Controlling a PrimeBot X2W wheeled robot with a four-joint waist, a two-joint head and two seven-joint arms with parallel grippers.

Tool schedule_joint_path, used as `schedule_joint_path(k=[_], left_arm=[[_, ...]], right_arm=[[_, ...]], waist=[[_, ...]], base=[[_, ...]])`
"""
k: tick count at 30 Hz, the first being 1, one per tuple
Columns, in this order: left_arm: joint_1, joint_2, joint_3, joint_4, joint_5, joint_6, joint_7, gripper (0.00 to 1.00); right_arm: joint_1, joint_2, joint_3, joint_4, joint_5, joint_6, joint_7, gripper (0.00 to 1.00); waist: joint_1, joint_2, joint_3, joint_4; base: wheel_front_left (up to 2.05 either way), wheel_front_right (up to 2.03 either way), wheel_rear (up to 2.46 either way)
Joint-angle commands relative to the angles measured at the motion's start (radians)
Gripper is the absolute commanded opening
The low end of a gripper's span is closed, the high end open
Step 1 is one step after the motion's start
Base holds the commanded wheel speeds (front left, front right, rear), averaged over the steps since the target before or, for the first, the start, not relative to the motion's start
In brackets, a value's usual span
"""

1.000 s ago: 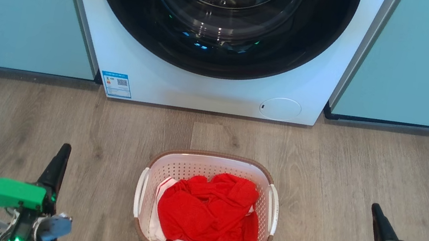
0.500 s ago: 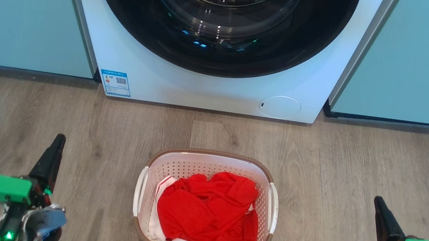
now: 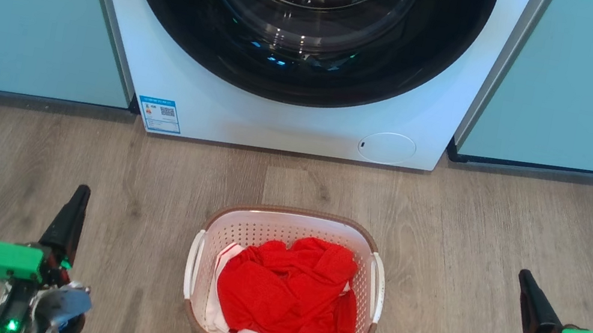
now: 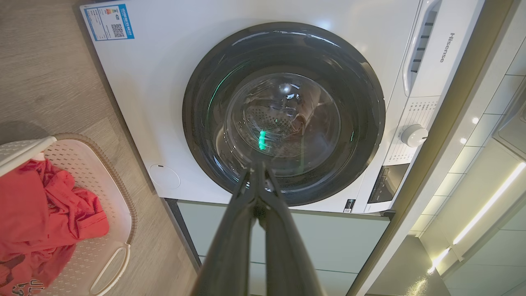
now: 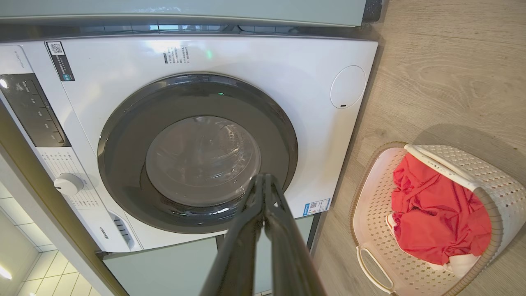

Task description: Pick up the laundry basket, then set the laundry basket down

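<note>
Basket [image 3: 294,214] sits on the floor [image 3: 148,177] before the washer [image 3: 291,129], between our left fingers [image 3: 71,215] and right fingers [image 3: 532,302]; both pairs pressed together, holding nothing; we judge it awaits lifting, or is set down again.

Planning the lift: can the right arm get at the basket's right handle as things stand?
Probably yes. The right gripper sits shut, off to the right of the laundry basket, with just open floor between it and the right handle. Its jaws would need to open first.
</note>
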Motion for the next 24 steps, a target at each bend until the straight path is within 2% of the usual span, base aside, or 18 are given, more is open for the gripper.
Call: schedule_joint_path(k=[1, 24], left_arm=[[-0.059, 0.008, 0.043, -0.033, 0.002, -0.007, 0.007, 0.00], [-0.059, 0.004, 0.049, -0.033, 0.007, -0.007, 0.011, 0.00]], right_arm=[[-0.047, -0.015, 0.015, -0.035, 0.002, 0.003, 0.005, 0.00], [-0.047, -0.012, 0.011, -0.035, -0.002, 0.003, 0.009, 0.00]], waist=[[0.0000, 0.0000, 0.000, 0.000], [0.0000, 0.0000, 0.000, 0.000]], base=[[0.00, 0.00, 0.00], [0.00, 0.00, 0.00]])
